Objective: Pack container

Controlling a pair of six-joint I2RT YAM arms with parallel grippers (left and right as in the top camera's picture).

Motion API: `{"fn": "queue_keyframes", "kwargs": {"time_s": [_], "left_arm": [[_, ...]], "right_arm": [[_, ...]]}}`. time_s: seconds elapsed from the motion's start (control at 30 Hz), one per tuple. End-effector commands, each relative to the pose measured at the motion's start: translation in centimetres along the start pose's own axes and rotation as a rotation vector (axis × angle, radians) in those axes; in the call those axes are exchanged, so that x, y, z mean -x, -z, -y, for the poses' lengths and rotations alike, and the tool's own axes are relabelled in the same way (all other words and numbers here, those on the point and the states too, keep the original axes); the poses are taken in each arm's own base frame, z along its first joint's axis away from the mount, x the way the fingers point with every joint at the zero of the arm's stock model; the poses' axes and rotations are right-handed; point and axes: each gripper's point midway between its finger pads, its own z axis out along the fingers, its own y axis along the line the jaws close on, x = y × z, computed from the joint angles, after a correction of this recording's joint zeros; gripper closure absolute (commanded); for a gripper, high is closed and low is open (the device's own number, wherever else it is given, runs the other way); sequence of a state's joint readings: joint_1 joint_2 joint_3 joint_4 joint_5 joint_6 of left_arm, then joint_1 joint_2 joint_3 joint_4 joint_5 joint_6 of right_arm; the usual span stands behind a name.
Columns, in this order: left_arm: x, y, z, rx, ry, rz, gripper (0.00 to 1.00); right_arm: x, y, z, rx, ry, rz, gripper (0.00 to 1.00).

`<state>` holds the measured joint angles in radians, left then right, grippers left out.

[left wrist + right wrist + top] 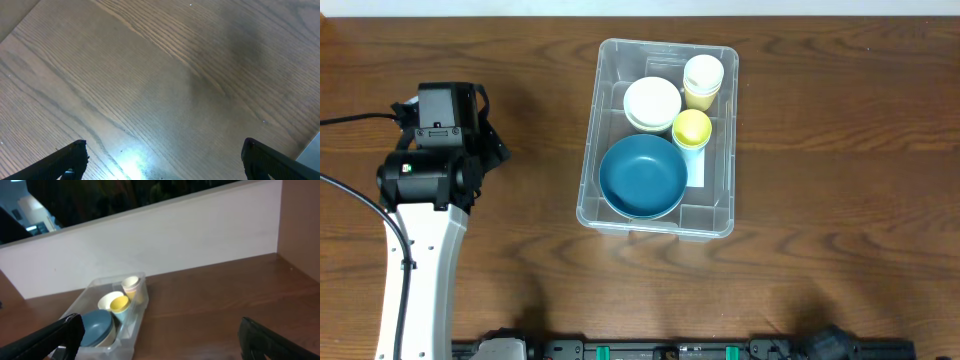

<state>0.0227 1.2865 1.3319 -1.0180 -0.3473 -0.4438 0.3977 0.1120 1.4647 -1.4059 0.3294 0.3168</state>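
Sitting in the middle of the desk (820,150), the container (590,150) already holds a blue bowl (643,177), a white bowl (652,103), a yellow cup (692,128) and a cream cup (703,78). No loose item shows outside it, so packing looks finished. The left gripper (165,160) hangs wide open over bare wood well to its left. The right gripper (160,330), set back from it, gapes empty too. Next probably means parking both arms.

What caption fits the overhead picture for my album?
Clear container holding a blue bowl, white bowl and two cups; left arm off to one side.
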Motion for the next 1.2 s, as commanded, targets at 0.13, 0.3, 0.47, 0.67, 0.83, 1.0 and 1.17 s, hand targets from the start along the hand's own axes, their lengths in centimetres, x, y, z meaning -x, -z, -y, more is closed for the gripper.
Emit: {"fn": "queue_keyframes", "kwargs": {"time_s": [0.13,0.3,0.47,0.67,0.83,1.0,1.17], "left_arm": [[0.2,0.2,-0.5,0.018,-0.001,0.014,0.02],[0.2,0.2,-0.5,0.018,-0.001,0.014,0.02],[0.2,0.2,-0.5,0.018,-0.001,0.014,0.02],[0.3,0.2,-0.5,0.018,-0.001,0.014,0.02],[0.2,0.2,-0.5,0.018,-0.001,0.014,0.02],[0.2,0.2,-0.5,0.018,-0.001,0.014,0.02],[0.3,0.2,-0.5,0.018,-0.001,0.014,0.02]], "right_arm": [[-0.9,0.1,-0.6,0.024,0.020,-0.031,0.01],[0.2,-0.4,-2.5,0.114,0.033,0.009,0.05],[0.5,-2.2,-5.7,0.251,0.127,0.031,0.09],[-1.1,-6.4,-8.1,0.331,0.111,0.006,0.01],[-3.7,-10.4,-9.5,0.369,0.090,-0.032,0.01],[-7.0,-13.9,-9.8,0.368,0.072,-0.074,0.01],[-11.1,-17.2,-8.2,0.276,0.085,-0.132,0.01]]}}
